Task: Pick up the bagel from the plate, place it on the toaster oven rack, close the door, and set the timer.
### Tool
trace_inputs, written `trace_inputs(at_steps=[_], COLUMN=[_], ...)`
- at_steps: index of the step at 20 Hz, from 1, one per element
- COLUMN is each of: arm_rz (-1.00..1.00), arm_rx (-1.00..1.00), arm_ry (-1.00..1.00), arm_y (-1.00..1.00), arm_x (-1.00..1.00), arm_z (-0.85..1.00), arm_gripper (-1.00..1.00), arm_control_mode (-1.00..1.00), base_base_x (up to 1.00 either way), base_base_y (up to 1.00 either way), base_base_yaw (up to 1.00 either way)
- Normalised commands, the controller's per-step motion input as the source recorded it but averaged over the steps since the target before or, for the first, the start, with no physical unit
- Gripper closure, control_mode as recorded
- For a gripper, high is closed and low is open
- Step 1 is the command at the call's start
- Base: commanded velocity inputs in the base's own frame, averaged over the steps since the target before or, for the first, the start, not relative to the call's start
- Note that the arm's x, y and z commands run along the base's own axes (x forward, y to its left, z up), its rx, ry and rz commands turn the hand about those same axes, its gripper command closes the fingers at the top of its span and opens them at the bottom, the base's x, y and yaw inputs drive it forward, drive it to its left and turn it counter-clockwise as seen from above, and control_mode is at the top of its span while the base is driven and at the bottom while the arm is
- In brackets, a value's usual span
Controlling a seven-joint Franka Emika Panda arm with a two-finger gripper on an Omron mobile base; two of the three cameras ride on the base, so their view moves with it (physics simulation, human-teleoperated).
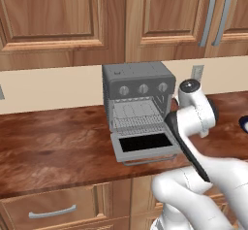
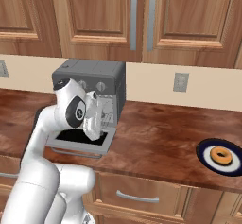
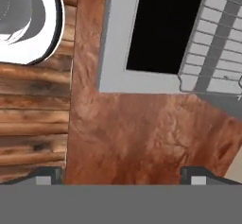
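Observation:
The bagel [image 2: 220,156], a tan-orange ring, lies on the dark blue plate [image 2: 203,156] at the right end of the counter; a sliver of the plate [image 1: 244,123] shows at the picture's right edge. The grey toaster oven [image 1: 138,77] stands with its door [image 1: 145,144] folded down flat, and the silver rack [image 1: 137,123] is bare. My gripper [image 3: 123,177] is open and empty, pointing down at the wood counter just off a corner of the door [image 3: 118,79], with the rack [image 3: 212,43] beyond. The hand [image 2: 93,118] hangs by the oven's right front, far left of the bagel.
Three knobs [image 1: 143,89] sit in a row above the oven cavity. Wood wall cabinets hang above, and drawers [image 2: 137,197] run below the counter edge. A wall outlet [image 2: 180,82] is on the backsplash. Bare wood counter [image 2: 156,133] stretches between the oven and the plate.

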Motion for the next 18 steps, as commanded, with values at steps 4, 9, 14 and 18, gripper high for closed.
trace_inputs(at_steps=[4,9,14,18], arm_rz=[-0.57,-0.56,-0.53,-0.49], arm_rx=[0.15,0.15,0.17,0.19], arm_ry=[-0.17,-0.17,-0.16,-0.15], arm_y=[-0.53,-0.54,-0.57,-0.60], arm_x=[0.00,0.08,0.06,0.04], arm_z=[0.09,0.08,0.05,0.00], arm_gripper=[-1.00,-1.00,-1.00,-1.00], arm_control_mode=[-1.00,-1.00,-1.00,-1.00], base_base_x=[0.00,0.00,0.00,0.00], base_base_y=[0.00,0.00,0.00,0.00], base_base_yaw=[0.00,0.00,0.00,0.00])
